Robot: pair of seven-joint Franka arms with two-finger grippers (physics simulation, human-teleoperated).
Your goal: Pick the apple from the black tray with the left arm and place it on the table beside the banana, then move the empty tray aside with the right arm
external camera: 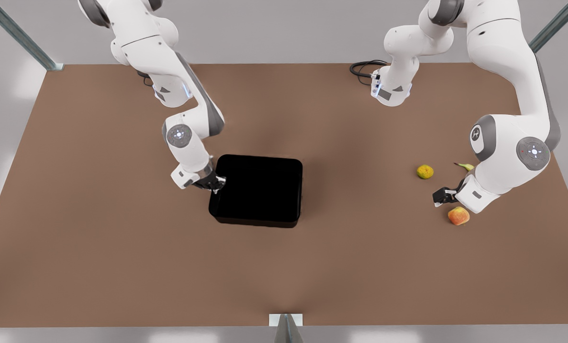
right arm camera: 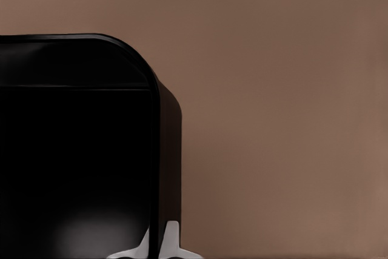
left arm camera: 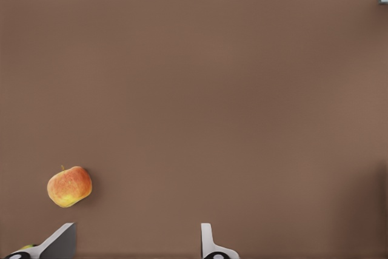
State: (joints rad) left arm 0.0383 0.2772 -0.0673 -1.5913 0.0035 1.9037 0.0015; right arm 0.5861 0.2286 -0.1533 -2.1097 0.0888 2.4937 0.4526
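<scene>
apple (external camera: 459, 216) was already out of the tray, sitting on the bare table (external camera: 122, 267) over on the front view's right, with nothing touching it. the left gripper (external camera: 439, 197) hung just beside it, a bit toward the back and toward the middle of the table, and its fingers were spread wide with nothing between them. in the left wrist view the apple (left arm camera: 70, 186) lay off to one side of the fingertips (left arm camera: 207, 238), not between them, and the gap between them showed plain brown tabletop.

banana (external camera: 466, 166) lay near the apple but not touching it, farther back on the table, and half tucked behind the white arm so only the stem end and some yellow showed. a bumpy yellow-green fruit (external camera: 425, 171) sat close to the banana, on the side toward the tray.

black tray (external camera: 258, 189) was near the middle of the table, well apart from all the fruit, and it looked empty (the inside was so dark i couldn't make out much). the right gripper (external camera: 213, 183) was at the tray's edge on the front view's left. in the right wrist view the gripper (right arm camera: 159, 242) had its two fingers pinched on the tray's (right arm camera: 73, 150) thin rim, one inside the wall and one outside.

a black cable (external camera: 365, 69) was coiled at the back of the table by one arm's base.
</scene>
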